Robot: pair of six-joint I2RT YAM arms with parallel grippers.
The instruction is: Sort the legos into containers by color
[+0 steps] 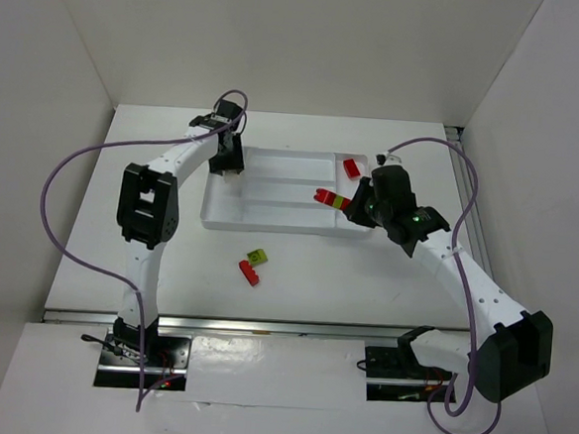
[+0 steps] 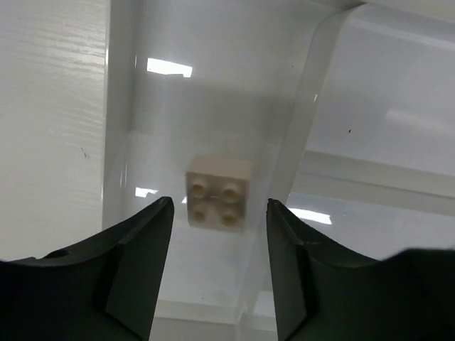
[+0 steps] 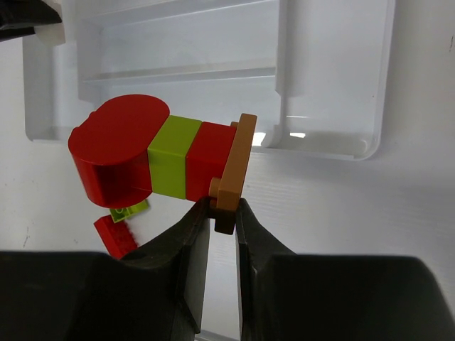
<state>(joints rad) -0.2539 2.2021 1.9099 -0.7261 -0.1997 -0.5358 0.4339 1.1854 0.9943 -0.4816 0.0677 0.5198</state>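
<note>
**Right gripper clamps a joined stack at the tray; left gripper hangs open over a cream-white brick**

Nearest the arm bases, two pieces lie on the bare table [image 1: 364, 282], just short of the tray's near wall. One is a loose red brick [image 1: 249, 272] and the other a loose lime green brick [image 1: 257, 256], set close together. The right wrist camera also catches them, low and to the left of its fingers.

Beyond them sits the white tray [image 1: 269, 228], with long compartments running left to right and a shorter one at its right end. Over the right part of the tray, the right gripper [image 3: 224, 209] is pinched tight on the orange-brown plate [image 3: 234, 167]. That plate caps one end of a stack [image 1: 329, 197] of joined bricks: it is followed by red, lime green and a rounded red piece. The stack juts out sideways from the fingers, clear of the tray floor.

Farther back, a single red brick [image 1: 352, 168] lies in the right-hand compartment.

At the tray's far left corner, the left gripper [image 2: 219, 207] points down with its fingers apart and nothing between them. The cream-white brick [image 2: 219, 193] is dropping toward the compartment floor below, beside a divider and touching neither finger.
</note>
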